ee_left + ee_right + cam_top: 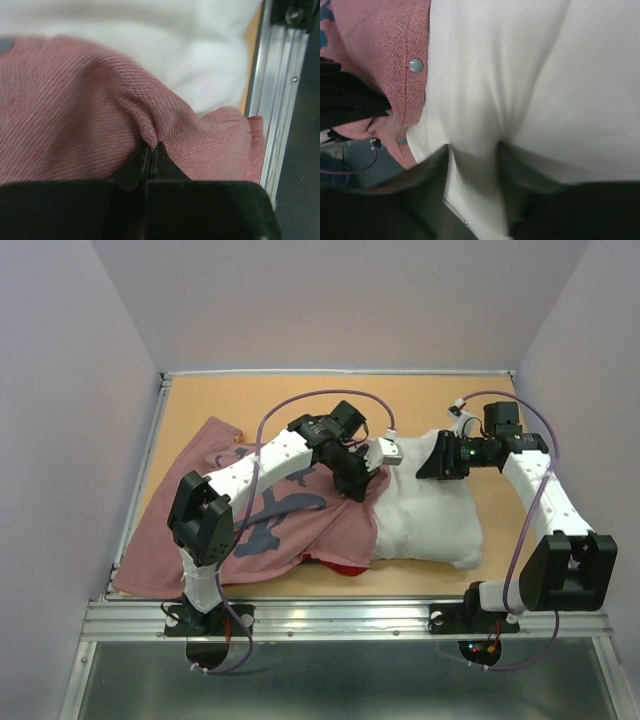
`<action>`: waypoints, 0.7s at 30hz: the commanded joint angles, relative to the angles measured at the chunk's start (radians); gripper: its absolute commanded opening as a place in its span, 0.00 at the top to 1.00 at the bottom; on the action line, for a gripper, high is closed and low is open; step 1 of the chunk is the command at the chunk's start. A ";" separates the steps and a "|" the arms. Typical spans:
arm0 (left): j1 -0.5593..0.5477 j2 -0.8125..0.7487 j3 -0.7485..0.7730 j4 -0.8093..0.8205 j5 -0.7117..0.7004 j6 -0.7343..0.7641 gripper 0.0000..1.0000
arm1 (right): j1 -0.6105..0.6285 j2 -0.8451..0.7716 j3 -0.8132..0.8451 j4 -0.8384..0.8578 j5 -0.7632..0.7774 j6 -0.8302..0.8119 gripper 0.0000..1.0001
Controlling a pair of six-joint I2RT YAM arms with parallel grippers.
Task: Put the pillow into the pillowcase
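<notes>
1. We saw the left gripper (151, 150) with its jaws pressed together on a pinched fold of the pillowcase (65, 115).
2. The right gripper (472, 172) had its jaws slightly apart with a ridge of the pillow (545, 75) bunched between them. Blur left us unsure whether it was clamped, or how firmly.
3. The pillow's white bulk lay just beyond the left jaws, and the pillowcase hem sat left of the right jaws.
4. Both cloths lay on an orange table (200, 400) between pale lilac walls (340, 300), with a metal rail (277, 100) right of the left jaws.
5. Only the right wrist view showed a grey snap button (415, 65) on the hem. The top view showed the dark blue characters (270, 515) and the pillowcase overlapping the pillow's end.
</notes>
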 commanded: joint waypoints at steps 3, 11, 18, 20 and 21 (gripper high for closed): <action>0.101 -0.072 -0.116 0.159 0.002 0.050 0.95 | 0.024 -0.156 0.084 -0.068 0.185 -0.309 0.19; 0.182 -0.179 -0.098 0.251 0.031 0.012 0.57 | 0.202 -0.411 -0.027 0.026 0.154 -0.568 0.00; 0.280 -0.300 -0.099 0.247 0.088 -0.074 0.39 | 0.543 -0.418 -0.161 0.285 0.381 -0.713 0.00; 0.280 -0.369 -0.136 0.175 0.085 -0.016 0.27 | 0.630 -0.379 -0.184 0.321 0.445 -0.785 0.00; 0.279 -0.418 -0.177 0.152 0.074 -0.002 0.26 | 0.650 -0.367 -0.187 0.326 0.464 -0.802 0.00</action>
